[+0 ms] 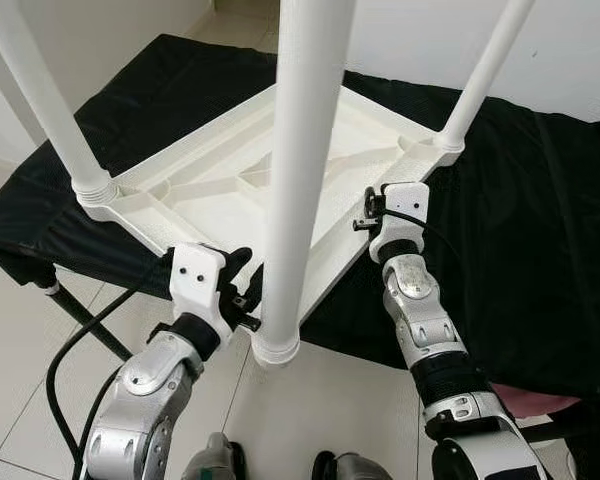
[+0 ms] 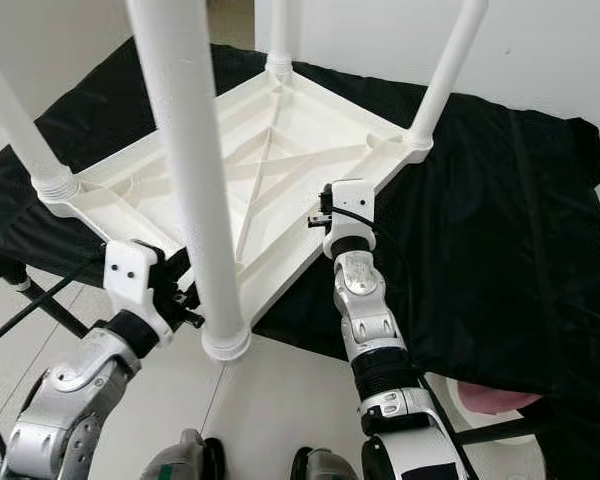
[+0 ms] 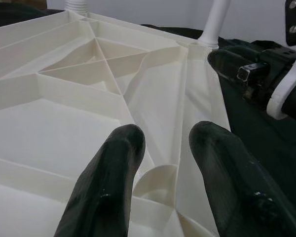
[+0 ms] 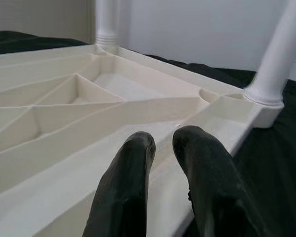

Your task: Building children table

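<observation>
So the white plastic table top point(image 2: 280, 170) is lying upside down on a black cloth point(image 2: 500, 220) spread over a folding stand, ribbed underside facing up, and its near corner hangs out past the near edge of the cloth over pale tiled floor point(image 1: 330, 400). Four white legs point(image 2: 185, 150) are standing up in the corner sockets: one near point(image 1: 298, 180), one left point(image 1: 50, 110), one right point(image 1: 480, 80), and one far point(image 2: 280, 35) that you only get in the right eye view and the wrist views, since the near leg blocks it in the left eye view. To the right of the top there's a wide stretch of bare cloth; on the left the cloth runs out fast and the stand's black tube shows below. The left gripper point(image 1: 248, 290) sits right at the near leg's base by the near-left rim; its wrist view shows the two black fingers point(image 3: 108, 182) parted with a gap between them, hovering over the ribbed underside and holding nothing. The right gripper point(image 2: 322, 212) is at the near-right rim, roughly midway along that edge; its wrist view has the fingers point(image 4: 128, 182) close together with a thin gap, tips over the rim, and I can't tell if they're touching it. The left wrist view also catches the right gripper's black and white housing off beyond the rim.
</observation>
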Controlling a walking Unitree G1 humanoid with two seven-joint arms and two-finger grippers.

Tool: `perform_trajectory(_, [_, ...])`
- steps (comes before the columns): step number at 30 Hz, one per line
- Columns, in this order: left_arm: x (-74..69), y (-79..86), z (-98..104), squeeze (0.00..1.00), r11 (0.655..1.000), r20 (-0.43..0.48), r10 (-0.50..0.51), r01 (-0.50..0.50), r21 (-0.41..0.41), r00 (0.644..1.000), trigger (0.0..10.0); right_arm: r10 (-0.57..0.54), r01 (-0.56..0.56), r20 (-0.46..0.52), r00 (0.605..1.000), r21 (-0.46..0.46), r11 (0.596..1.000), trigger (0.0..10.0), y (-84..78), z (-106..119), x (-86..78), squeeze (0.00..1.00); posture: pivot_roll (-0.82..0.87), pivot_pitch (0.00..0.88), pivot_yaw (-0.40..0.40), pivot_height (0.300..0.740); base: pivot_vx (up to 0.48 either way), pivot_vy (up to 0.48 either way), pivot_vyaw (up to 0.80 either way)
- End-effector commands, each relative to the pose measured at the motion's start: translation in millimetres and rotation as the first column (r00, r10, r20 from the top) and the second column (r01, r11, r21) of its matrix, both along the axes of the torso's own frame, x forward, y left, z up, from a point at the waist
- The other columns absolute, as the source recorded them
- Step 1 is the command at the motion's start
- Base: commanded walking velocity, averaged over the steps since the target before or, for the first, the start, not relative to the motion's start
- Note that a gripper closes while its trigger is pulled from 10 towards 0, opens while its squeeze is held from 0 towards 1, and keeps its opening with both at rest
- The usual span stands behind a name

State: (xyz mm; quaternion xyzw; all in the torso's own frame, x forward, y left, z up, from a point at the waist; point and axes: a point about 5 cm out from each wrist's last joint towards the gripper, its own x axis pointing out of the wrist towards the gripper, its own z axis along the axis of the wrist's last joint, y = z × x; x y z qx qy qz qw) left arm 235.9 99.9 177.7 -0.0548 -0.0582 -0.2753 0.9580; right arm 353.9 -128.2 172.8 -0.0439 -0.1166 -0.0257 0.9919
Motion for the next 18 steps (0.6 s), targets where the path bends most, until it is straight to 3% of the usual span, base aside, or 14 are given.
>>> perform_trajectory(1, [2.0,-16.5,4.7,0.0,0.999,-0.001,-0.047,0.047,-0.017,0.999,10.0,-0.097,0.097,-0.001,0.995,0.027,0.995,10.0,-9.5,3.4,3.1,0.0,0.02,0.137,0.002,0.74,0.0,0.0,0.0])
perform_trajectory(7, [6.3,-21.2,15.5,0.0,0.999,0.024,-0.044,0.045,-0.031,0.999,10.0,-0.199,0.2,-0.025,0.98,0.028,0.979,10.0,-18.6,-0.2,6.2,0.0,0.01,0.143,0.014,0.74,0.0,0.0,0.0])
perform_trajectory(10, [5.8,-32.4,24.2,0.0,0.995,0.053,-0.091,0.093,-0.039,0.994,10.0,-0.255,0.259,-0.101,0.962,0.033,0.965,10.0,-23.8,-9.1,14.0,0.0,0.02,0.15,0.022,0.74,0.0,0.0,0.0])
perform_trajectory(18, [5.6,-42.5,25.9,0.0,0.991,0.06,-0.132,0.133,-0.017,0.989,10.0,-0.27,0.28,-0.154,0.95,0.051,0.958,10.0,-21.8,-11.9,23.0,0.0,0.02,0.157,0.028,0.74,0.0,0.0,0.0])
